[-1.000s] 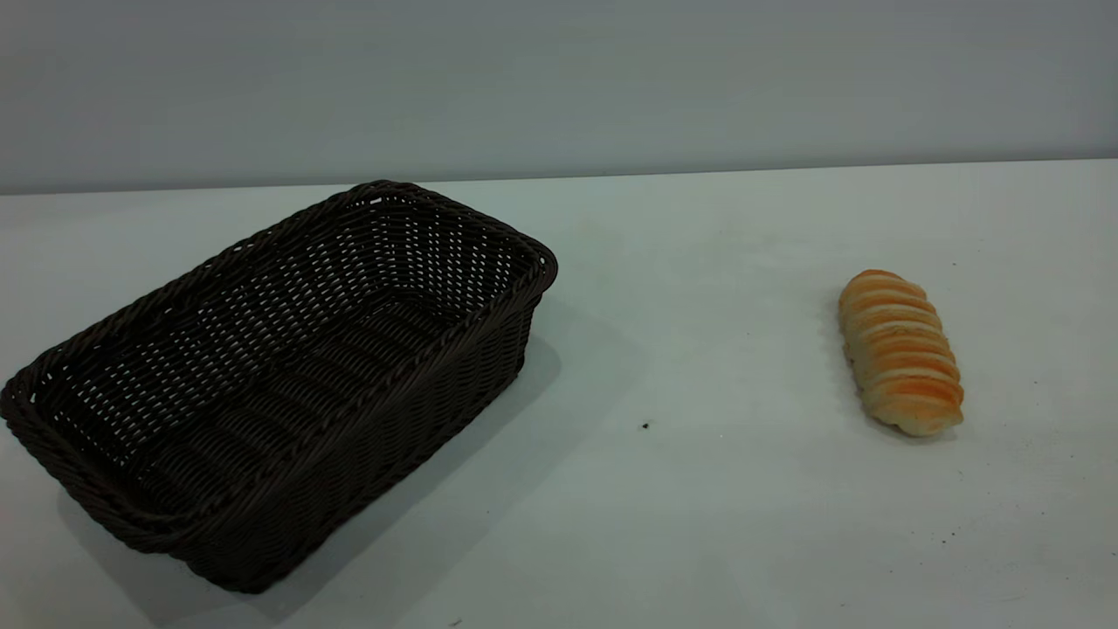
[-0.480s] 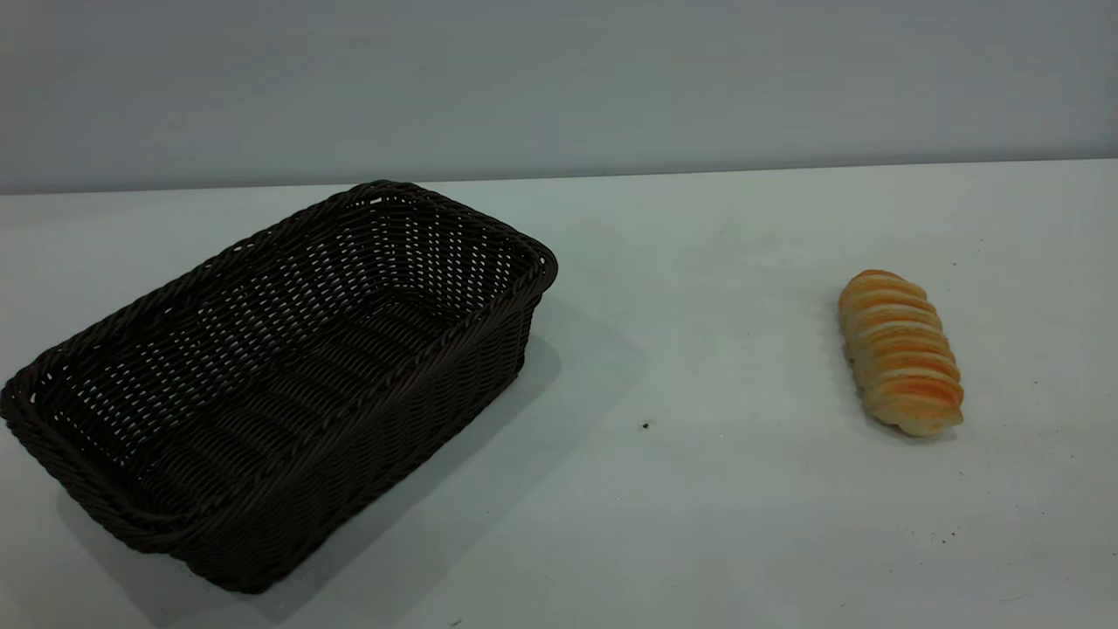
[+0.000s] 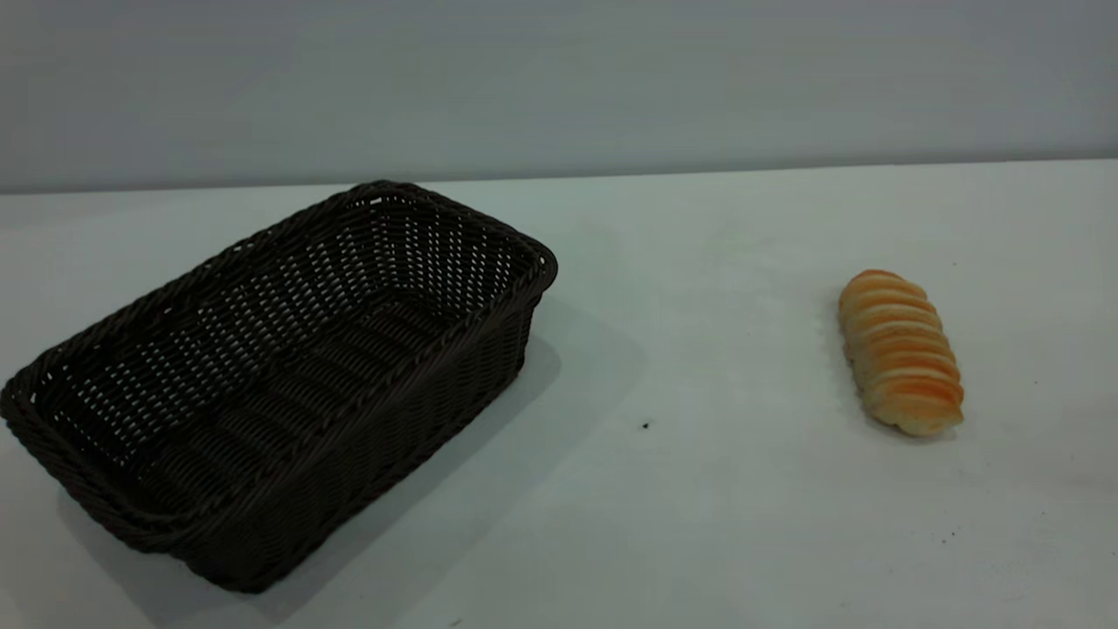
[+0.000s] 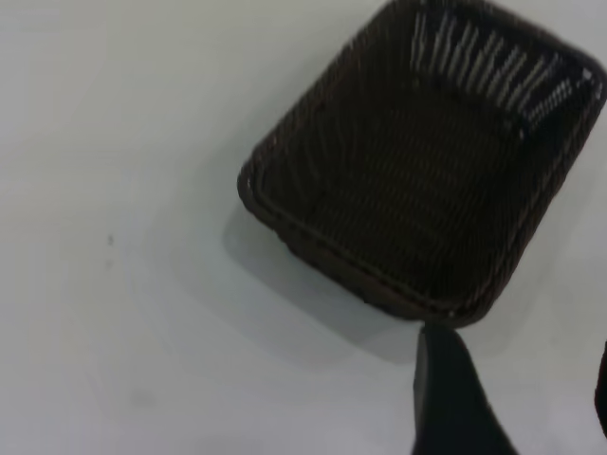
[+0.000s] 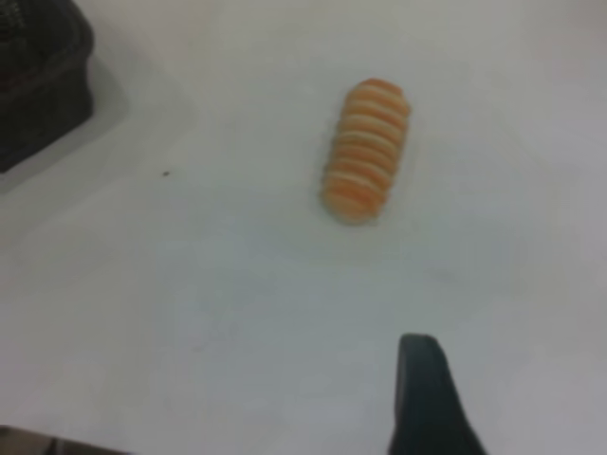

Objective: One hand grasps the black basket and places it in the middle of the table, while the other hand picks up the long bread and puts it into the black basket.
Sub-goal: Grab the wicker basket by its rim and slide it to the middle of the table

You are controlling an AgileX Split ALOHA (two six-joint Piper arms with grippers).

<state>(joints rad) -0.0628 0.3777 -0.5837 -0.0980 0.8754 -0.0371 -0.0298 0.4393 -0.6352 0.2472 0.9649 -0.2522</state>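
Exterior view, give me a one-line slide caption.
Empty black basket at left, long bread apart at right, both on the white table.

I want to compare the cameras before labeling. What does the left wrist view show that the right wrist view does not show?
Only the left wrist view shows the whole black basket, empty, with one dark finger of the left gripper near its rim. Only the right wrist view shows the long bread lying untouched, a finger of the right gripper, and just a corner of the basket. Both show the white table and a tiny dark speck on it.
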